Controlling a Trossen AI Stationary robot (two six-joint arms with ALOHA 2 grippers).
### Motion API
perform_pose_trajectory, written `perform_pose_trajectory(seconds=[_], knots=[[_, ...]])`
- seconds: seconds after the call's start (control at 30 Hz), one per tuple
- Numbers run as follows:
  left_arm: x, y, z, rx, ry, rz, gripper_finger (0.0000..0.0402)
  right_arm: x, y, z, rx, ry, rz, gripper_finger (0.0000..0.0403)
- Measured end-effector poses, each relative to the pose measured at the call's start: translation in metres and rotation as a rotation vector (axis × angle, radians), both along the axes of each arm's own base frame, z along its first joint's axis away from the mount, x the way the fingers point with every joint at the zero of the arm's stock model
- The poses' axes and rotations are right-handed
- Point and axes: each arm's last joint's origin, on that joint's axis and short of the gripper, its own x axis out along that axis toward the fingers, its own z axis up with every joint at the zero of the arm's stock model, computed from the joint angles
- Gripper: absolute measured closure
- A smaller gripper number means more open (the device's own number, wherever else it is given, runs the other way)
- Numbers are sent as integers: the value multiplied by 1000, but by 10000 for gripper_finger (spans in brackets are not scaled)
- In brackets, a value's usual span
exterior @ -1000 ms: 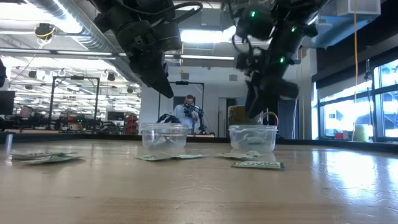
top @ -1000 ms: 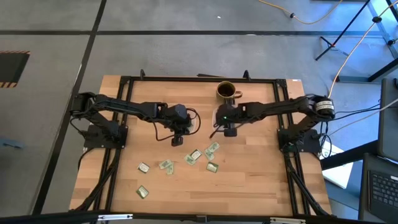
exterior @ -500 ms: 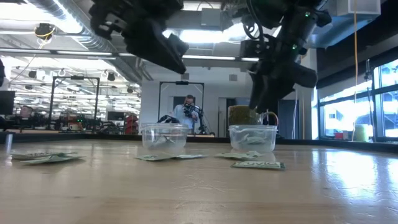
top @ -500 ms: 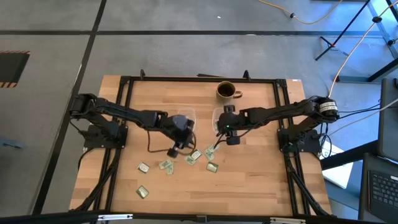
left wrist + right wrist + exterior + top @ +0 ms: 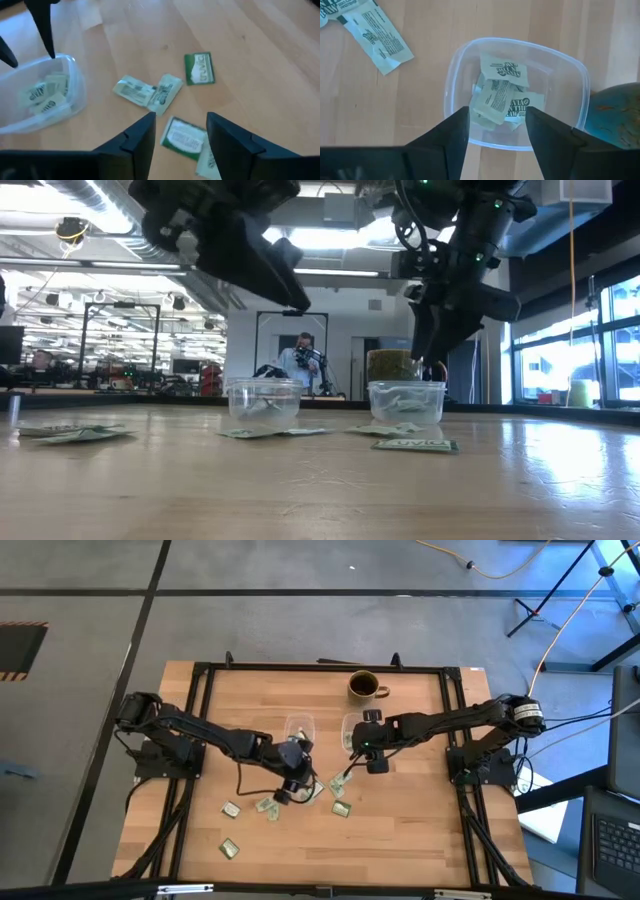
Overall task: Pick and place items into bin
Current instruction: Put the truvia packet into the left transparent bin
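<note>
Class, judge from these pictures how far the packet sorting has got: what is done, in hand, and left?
Done: several packets lie in the right clear bin and a few in the left clear bin.

In hand: the right gripper hovers open above its bin; the left gripper, open, is over a loose packet.

Left: about eight packets remain on the table.

In the high view, the print on the packets (image 5: 231, 849) is too small to be read, and the clear bins (image 5: 299, 727) are partly covered by the arms. In the left wrist view, one bin (image 5: 42, 100) is cut off by the edge. The mug (image 5: 615, 117) is cropped in the right wrist view.
</note>
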Motion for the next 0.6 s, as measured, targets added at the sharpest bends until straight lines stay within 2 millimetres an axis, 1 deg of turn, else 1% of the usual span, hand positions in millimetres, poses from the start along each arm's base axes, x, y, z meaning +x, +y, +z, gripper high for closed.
perform_pose_trajectory(seconds=[0.1,0.3,0.4,0.53,0.6], knots=[[0,1,0,-56,10,51,239,0,0,0,0,0,0,205],[0,-1,-1,-61,24,54,248,0,0,0,0,-5,0,205],[1,1,-11,-55,70,82,248,1,0,0,0,-9,0,205],[11,-1,-23,-55,169,107,248,2,0,1,-2,-19,2,205],[20,-2,-26,-36,212,122,249,3,0,1,-2,-28,3,205]])
